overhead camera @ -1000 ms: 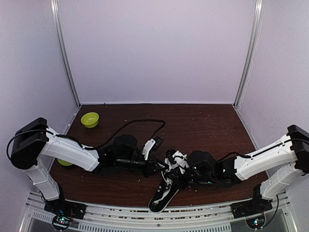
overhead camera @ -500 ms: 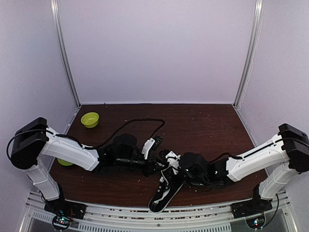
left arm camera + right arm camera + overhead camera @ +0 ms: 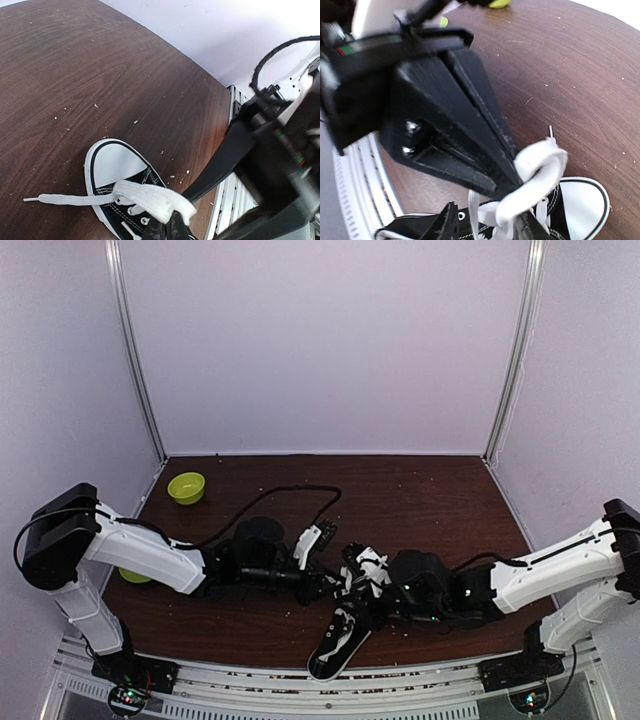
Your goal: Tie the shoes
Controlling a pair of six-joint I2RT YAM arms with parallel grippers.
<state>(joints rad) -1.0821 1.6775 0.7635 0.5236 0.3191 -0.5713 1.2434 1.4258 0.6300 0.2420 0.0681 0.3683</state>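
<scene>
Laces are the whole matter here, and they sit right where the two arms meet. The black sneaker (image 3: 338,638) lies on the table (image 3: 430,500) just short of the near edge, midway between the bases. Its long axis runs from the white toe cap under the grippers down to the heel, which points at the near rail and a little left.

The left gripper (image 3: 335,585) reaches in flat from the left. Its fingers are pressed together on a doubled lace loop (image 3: 150,197) held above the eyelets. One free lace end (image 3: 31,199) trails past the toe cap.

The right gripper (image 3: 368,585) comes in from the opposite side, tip nearly against the left one. The same loop curls just ahead of it in its wrist view, but whether its jaws grip the lace I cannot tell.

Both arms are about equally near. Judging by this, any pull goes sideways, across the shoe's length.
</scene>
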